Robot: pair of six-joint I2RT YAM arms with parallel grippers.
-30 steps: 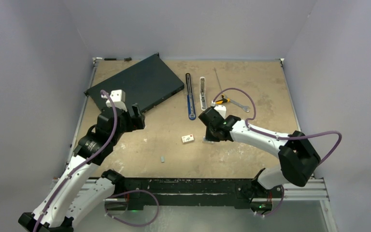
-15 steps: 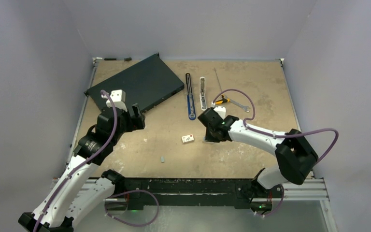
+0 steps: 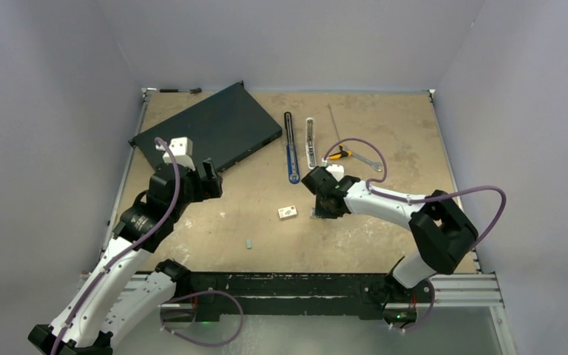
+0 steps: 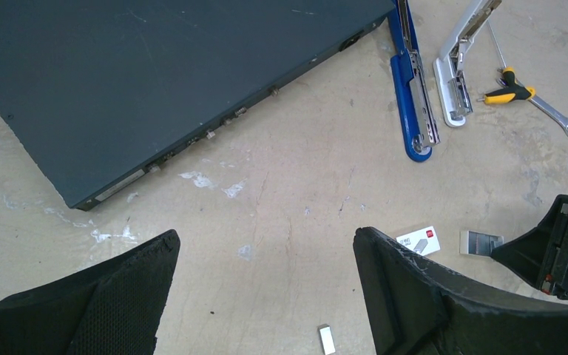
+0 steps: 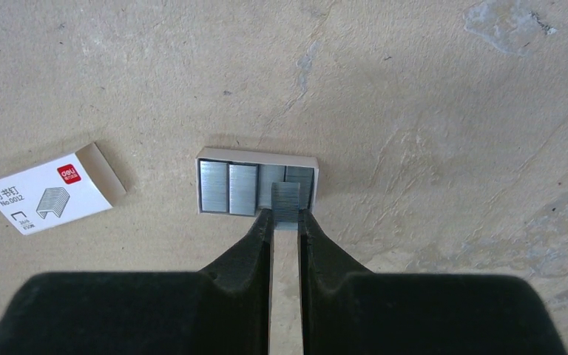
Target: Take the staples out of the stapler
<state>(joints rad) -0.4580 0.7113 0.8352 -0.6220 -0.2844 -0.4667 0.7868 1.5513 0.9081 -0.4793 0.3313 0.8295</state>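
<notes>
Right wrist view has my right gripper (image 5: 286,217) drawn narrow, its two tips pinching a short strip of staples (image 5: 286,200) by its near end. The strip juts forward from the tips and crosses the near wall of the small white tray (image 5: 257,154), toward its right end, where other strips (image 5: 228,188) lie side by side. Whether it already touches them I cannot tell.

As I judge it, the step in hand is laying this strip into the tray. To do that well I should carry it fully past the near wall, line it up with its neighbours and lower it until it lies flat. Then I should part the tips only a little and draw straight back, so I neither drag the strip out nor nudge the light tray across the table (image 5: 429,89).

Left wrist view shows my left gripper (image 4: 266,240) spread wide and empty, with the blue stapler (image 4: 413,111) and white stapler (image 4: 455,81) lying open, well apart from both grippers.
</notes>
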